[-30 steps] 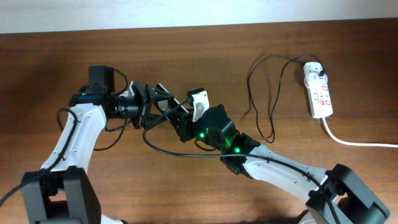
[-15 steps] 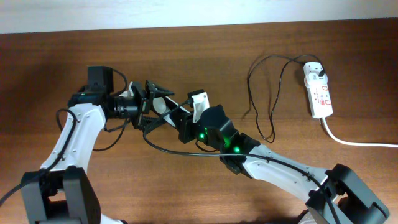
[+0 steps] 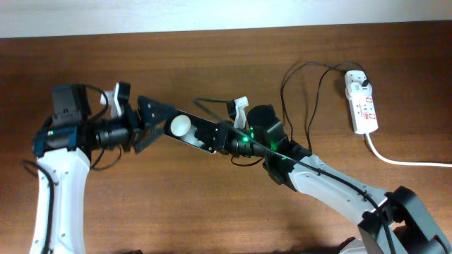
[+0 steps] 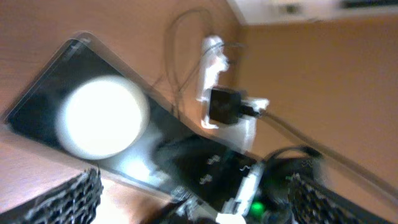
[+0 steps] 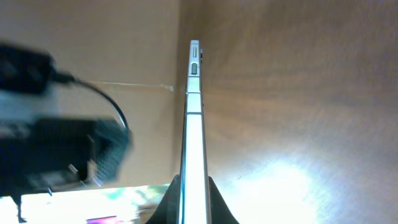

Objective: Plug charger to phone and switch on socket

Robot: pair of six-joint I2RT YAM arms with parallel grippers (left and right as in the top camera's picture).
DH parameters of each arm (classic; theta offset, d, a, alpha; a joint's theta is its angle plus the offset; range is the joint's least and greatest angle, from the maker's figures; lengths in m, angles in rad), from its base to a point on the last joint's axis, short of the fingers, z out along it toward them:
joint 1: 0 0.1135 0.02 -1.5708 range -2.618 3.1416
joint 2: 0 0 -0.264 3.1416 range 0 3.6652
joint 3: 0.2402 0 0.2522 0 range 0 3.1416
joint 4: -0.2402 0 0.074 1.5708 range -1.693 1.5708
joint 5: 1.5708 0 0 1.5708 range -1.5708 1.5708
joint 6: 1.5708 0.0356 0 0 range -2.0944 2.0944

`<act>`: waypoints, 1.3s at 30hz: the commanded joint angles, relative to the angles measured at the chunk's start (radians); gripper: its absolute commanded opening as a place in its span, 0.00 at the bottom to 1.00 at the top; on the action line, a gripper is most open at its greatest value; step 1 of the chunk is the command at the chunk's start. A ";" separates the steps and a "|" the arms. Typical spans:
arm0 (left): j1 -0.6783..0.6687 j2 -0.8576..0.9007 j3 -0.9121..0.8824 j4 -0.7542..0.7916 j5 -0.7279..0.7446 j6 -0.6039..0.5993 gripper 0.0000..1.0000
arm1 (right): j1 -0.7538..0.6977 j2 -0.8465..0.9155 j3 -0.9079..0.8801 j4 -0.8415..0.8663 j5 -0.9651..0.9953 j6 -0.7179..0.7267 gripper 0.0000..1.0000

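The black phone [image 3: 189, 131], with a white round spot, is held above the table between the two arms. My right gripper [image 3: 224, 137] is shut on its right end. In the right wrist view the phone [image 5: 194, 112] shows edge-on, pinched between the fingers [image 5: 194, 194]. My left gripper [image 3: 159, 122] is open, its fingers spread around the phone's left end; it does not grip. The left wrist view shows the phone [image 4: 93, 118] blurred between the wide fingers [image 4: 196, 200]. The charger's black cable [image 3: 284, 99] loops to a white plug [image 3: 359, 81] in the socket [image 3: 365, 109] at far right. The connector tip is not clear.
The socket's thick white cord [image 3: 406, 161] runs off the right edge. A thin stretch of black cable [image 3: 209, 103] lies just behind the phone. The table's back edge meets a white wall.
My left arm has pulled back to the left and its fingers have spread. My right gripper has turned the phone, and it now lies flatter, showing its white spot.
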 commanded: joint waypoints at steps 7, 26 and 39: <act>0.004 -0.038 0.003 -0.166 -0.272 -0.071 1.00 | -0.005 -0.035 0.004 0.014 -0.029 0.458 0.04; -0.177 0.058 0.002 0.016 -0.203 -0.418 0.96 | -0.082 -0.035 0.002 0.014 -0.124 0.373 0.04; 0.176 0.089 -0.274 0.126 0.202 0.021 0.99 | -0.258 -0.068 -0.177 0.166 -0.254 0.243 0.04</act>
